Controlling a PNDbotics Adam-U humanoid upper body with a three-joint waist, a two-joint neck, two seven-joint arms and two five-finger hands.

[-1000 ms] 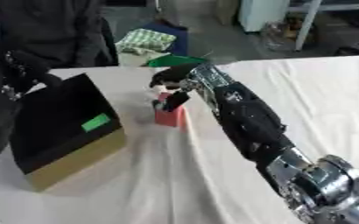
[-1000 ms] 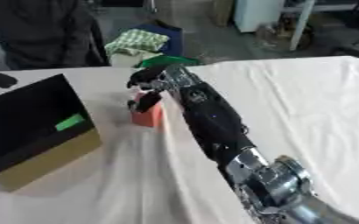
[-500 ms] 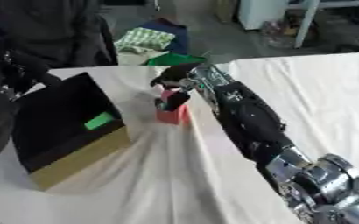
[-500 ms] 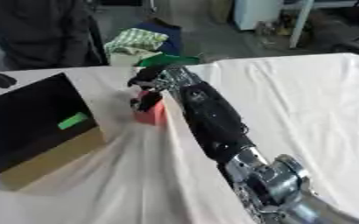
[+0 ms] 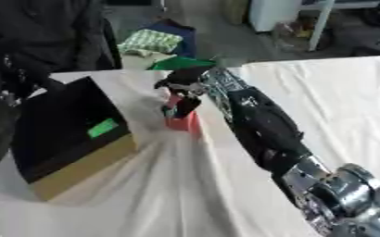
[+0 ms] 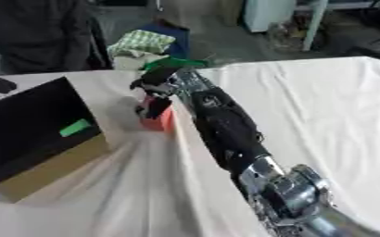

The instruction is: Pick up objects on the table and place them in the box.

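The red block (image 5: 180, 121) stands upright on the white-clothed counter (image 5: 339, 102), directly under the fingers of the right hand (image 5: 185, 88), which curl down over its top and appear to pinch it. It is a small, boxy piece, salmon-red, with its upper part hidden behind the dark fingers, so its full shape cannot be made out. The step in hand looks like the grasp itself: the block is caught but not yet lifted off the cloth. The next move calls for raising it and carrying it to the hand's left, over the rim of the box (image 5: 72, 134), a dark open carton with a tan side and a green block inside. A green thing (image 5: 177, 63) lies just beyond the hand. The left hand (image 5: 0, 88) shows dimly beyond the box, its fingers unclear.
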